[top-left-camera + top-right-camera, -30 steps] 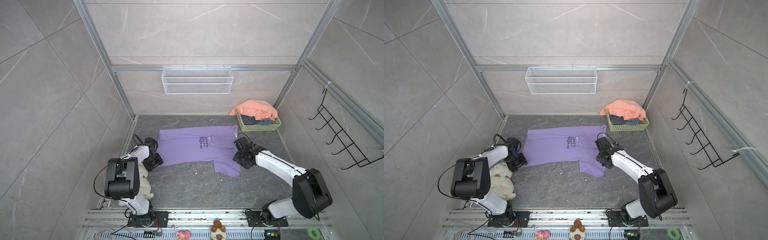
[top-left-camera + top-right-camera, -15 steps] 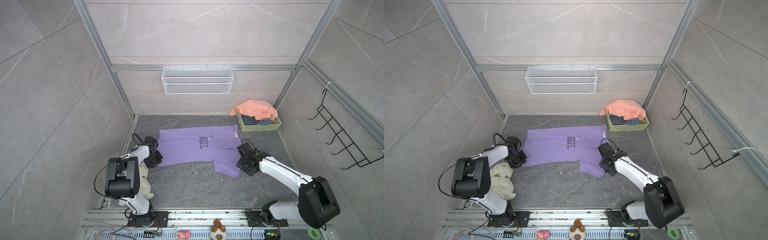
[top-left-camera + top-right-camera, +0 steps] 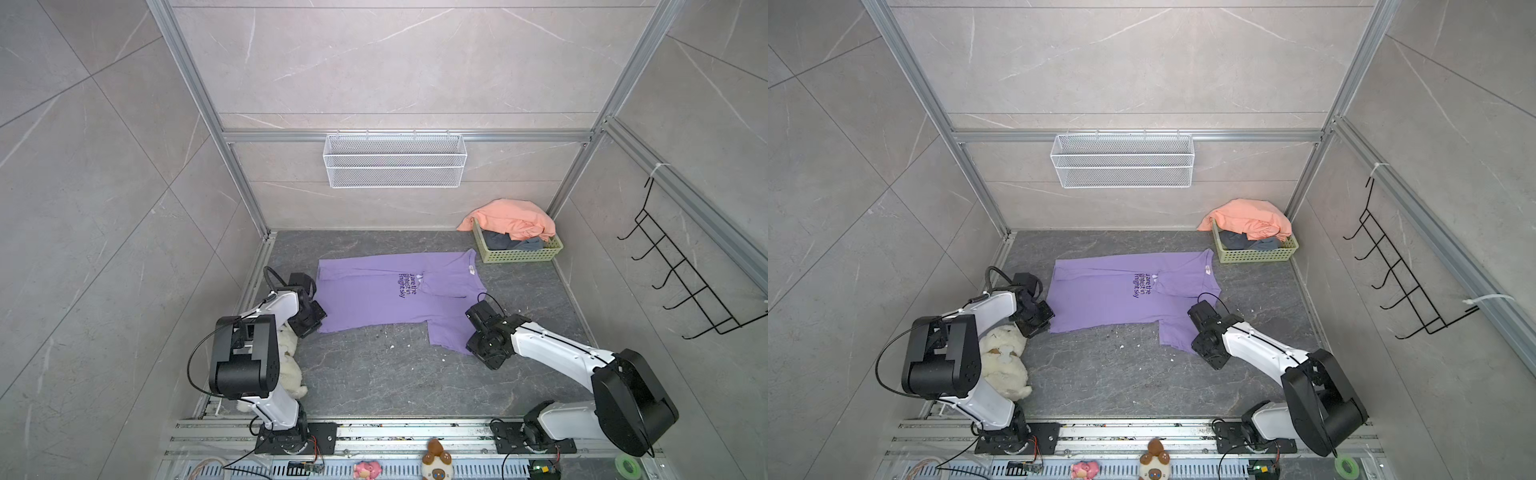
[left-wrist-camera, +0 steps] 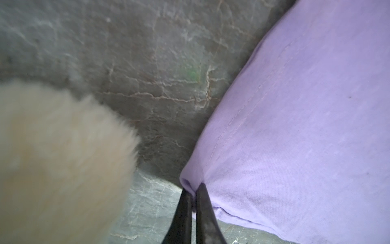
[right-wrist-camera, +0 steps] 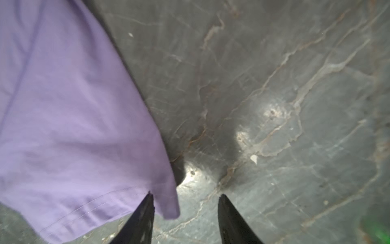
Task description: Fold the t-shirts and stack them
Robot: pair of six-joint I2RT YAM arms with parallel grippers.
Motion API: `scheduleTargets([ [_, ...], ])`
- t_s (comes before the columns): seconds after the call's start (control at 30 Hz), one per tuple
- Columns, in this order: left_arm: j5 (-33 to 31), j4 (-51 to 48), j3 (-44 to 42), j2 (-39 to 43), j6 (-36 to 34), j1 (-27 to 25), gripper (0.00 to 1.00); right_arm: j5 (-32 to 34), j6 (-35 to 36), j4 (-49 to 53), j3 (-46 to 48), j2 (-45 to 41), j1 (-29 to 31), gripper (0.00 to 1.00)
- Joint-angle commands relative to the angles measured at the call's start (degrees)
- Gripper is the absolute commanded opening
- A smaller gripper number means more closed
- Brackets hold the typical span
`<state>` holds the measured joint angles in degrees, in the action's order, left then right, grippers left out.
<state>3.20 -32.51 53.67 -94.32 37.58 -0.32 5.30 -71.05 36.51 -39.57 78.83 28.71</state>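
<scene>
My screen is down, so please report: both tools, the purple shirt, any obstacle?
Left tool shut on purple t-shirt corner. Right tool open at sleeve corner, no grip. Plush dog near left tool, off cloth.

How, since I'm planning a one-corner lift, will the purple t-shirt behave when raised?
Probably floppy: the purple t-shirt lies flat with soft creases, so it should drape. Likely light: its corner puckers into a thin fold between the shut left jaws. Pushed, it would probably bunch up on the stone-look floor rather than slide whole.
</scene>
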Motion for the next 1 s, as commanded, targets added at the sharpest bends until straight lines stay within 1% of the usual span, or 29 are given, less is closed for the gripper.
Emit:
scheduleTargets([
  [0.0, 0.49, -0.8, -0.06, 2.6, 0.47, 0.38, 0.01, 0.98, -2.26, -0.83, 0.79, 1.1, 0.32, 0.5],
  [0.03, 0.49, -0.8, -0.08, 2.8, 0.48, 0.32, 0.0, 1.27, -2.27, -1.1, 1.13, 1.33, 0.29, 0.48],
  [0.07, 0.37, -0.95, -0.17, 3.04, 0.42, 0.35, 0.0, 1.22, -2.2, -1.97, 1.62, 1.62, 0.29, 0.44],
  [0.1, 0.25, -1.06, -0.15, 3.21, 0.46, 0.36, 0.0, 1.03, -2.09, -2.91, 1.98, 1.86, 0.29, 0.35],
  [0.13, 0.23, -1.21, -0.24, 3.42, 0.52, 0.4, 0.0, 0.86, -1.7, -3.99, 2.08, 2.18, 0.29, 0.24],
  [0.17, -0.08, -1.47, -0.37, 3.68, 0.64, 0.39, 0.0, 0.85, -1.35, -4.17, 1.81, 2.5, 0.31, 0.16],
  [0.23, -0.13, -1.63, -0.59, 4.35, 0.63, 0.4, 0.0, 1.04, -0.62, -3.5, 0.88, 2.62, 0.29, 0.06],
  [0.3, -0.29, -1.97, -0.8, 5.05, 0.49, 0.4, 0.0, 1.03, -0.58, -2.65, 0.38, 1.84, 0.26, 0.0],
  [0.47, -0.28, -3.67, -0.14, 6.3, 1.16, 0.4, 0.0, 2.26, -2.1, -1.25, -0.35, -4.1, 0.55, 0.0],
  [0.57, 0.0, -4.61, 1.37, 5.28, 1.1, 0.4, 0.0, 4.08, -0.72, -1.41, -3.4, -5.38, 0.5, 0.0],
  [0.77, 1.14, -4.3, 5.94, 3.83, 0.39, 0.49, 0.0, 7.96, 4.04, -1.56, -13.29, -0.49, 0.31, 0.0],
  [0.87, 2.43, -4.64, 9.61, 2.41, -0.52, 0.57, 0.0, 8.11, 6.08, -3.08, -18.04, 2.32, -0.93, 0.0],
  [0.97, 4.27, -4.62, 13.33, -0.04, -1.44, 0.67, 0.0, 6.69, 8.24, -6.06, -22.5, 6.29, -3.12, 0.0],
])
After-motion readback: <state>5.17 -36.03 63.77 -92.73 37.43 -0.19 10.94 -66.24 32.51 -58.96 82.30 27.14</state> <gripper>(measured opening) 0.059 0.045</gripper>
